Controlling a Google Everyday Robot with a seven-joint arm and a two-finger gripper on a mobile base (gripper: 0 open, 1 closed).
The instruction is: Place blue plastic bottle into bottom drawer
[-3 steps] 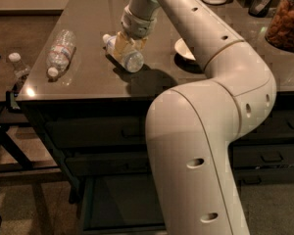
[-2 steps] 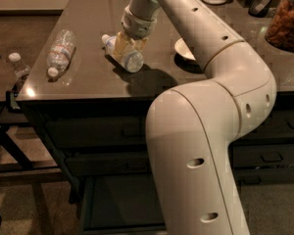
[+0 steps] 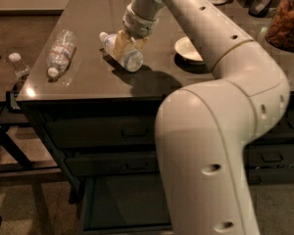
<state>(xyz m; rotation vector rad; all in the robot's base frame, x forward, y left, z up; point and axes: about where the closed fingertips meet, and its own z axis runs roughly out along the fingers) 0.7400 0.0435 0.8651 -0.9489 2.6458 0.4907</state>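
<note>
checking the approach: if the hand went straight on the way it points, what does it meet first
The blue plastic bottle, lying on the counter right below the hand; how close is unclear.

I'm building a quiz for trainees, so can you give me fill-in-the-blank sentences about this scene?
1. The gripper is down over the blue plastic bottle, which lies on its ____ on the counter.
2. The bottom drawer stands ____, with nothing visible inside.
3. In the picture, the clear water bottle lies to the ____ of the blue plastic bottle.

Missing words: side; open; left.
</note>
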